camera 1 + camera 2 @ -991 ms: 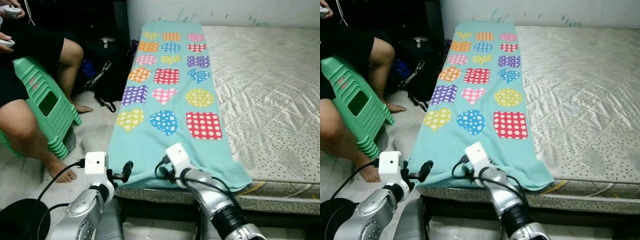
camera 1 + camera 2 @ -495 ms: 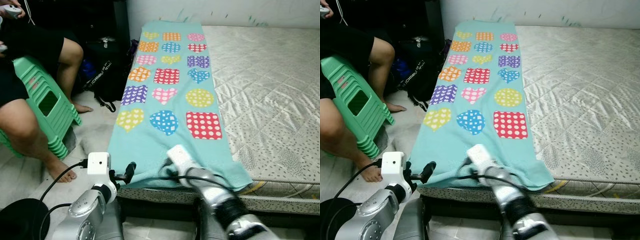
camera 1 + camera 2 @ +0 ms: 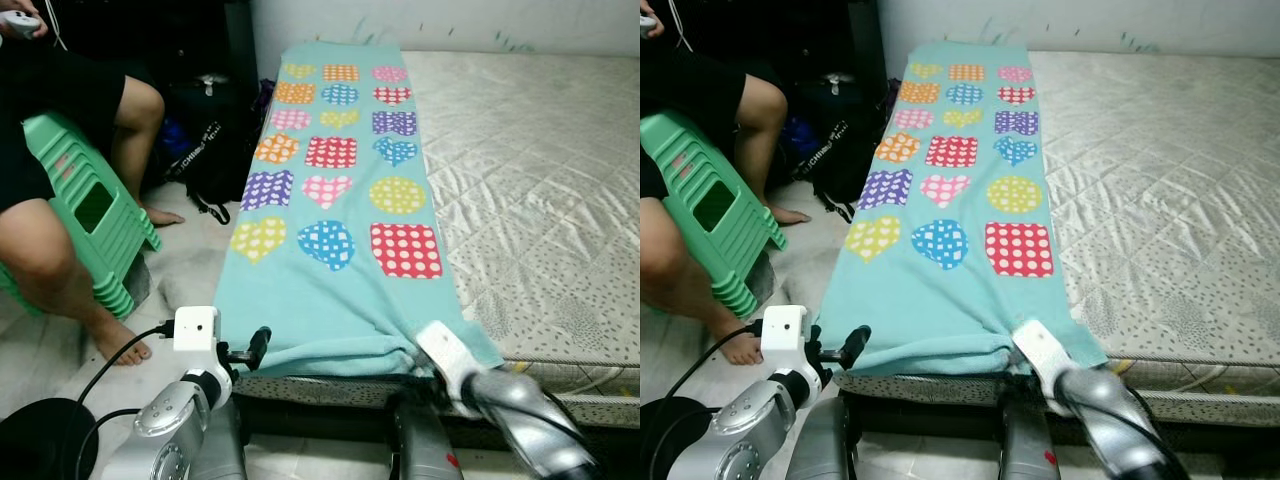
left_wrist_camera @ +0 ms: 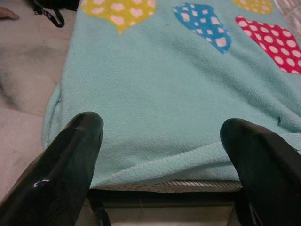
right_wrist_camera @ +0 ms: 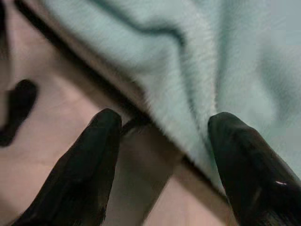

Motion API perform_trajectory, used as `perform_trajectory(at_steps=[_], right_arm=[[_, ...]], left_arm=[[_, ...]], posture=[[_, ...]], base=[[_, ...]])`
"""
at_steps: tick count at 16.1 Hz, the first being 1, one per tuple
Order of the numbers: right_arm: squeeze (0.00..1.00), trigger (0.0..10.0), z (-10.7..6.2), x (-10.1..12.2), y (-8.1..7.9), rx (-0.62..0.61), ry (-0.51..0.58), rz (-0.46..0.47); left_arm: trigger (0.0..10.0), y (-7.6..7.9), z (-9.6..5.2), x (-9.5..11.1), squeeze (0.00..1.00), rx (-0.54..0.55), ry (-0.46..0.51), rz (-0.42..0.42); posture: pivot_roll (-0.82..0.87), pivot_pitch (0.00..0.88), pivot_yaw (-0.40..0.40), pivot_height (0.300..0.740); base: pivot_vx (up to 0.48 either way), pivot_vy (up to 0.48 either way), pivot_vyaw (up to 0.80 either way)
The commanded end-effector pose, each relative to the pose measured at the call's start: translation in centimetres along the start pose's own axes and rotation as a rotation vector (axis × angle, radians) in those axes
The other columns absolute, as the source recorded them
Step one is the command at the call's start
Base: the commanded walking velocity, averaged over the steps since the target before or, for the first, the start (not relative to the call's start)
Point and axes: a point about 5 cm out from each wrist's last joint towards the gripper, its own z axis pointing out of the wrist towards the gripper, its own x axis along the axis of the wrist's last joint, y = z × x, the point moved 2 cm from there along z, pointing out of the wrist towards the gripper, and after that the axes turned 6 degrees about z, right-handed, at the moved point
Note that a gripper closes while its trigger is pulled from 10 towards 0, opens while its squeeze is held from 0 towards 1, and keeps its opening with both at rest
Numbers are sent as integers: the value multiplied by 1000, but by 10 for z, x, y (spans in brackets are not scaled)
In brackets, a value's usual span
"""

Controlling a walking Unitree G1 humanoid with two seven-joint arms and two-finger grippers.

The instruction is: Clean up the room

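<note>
Teal blanket [image 3: 340,190]: lay along the mattress [image 3: 540,170] edge, near hem now bunched
Right gripper [image 5: 162,141]: I'd swung it rightward, fingers spread at the hem
Left gripper [image 4: 164,141]: unmoved, fingers apart

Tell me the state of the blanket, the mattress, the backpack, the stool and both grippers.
blanket: spread flat, near edge bunched
mattress: mostly bare
backpack: on floor beside the bed
green stool: person sitting on it
left gripper: open, at blanket's near edge
right gripper: open, at blanket's near edge
</note>
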Motion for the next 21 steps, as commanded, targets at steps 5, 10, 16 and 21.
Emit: perform_trajectory(at_steps=[5,10,16,21], right_arm=[[0,10000,-23,6,-18,228,15,42],[0,10000,-22,61,-6,103,316,119],[0,10000,-11,88,-22,75,466,217],[0,10000,29,102,-48,-21,431,192]], left_arm=[[10000,0,1,2,0,-13,-6,18],[10000,1,1,16,0,-25,71,-3],[10000,4,2,20,0,-21,93,7],[10000,8,3,21,0,-34,105,-4]], posture=[[-55,23,11,569],[-50,19,13,569],[-52,19,11,569],[-34,19,9,569]], base=[[0,0,0],[0,0,0],[0,0,0],[0,0,0]])
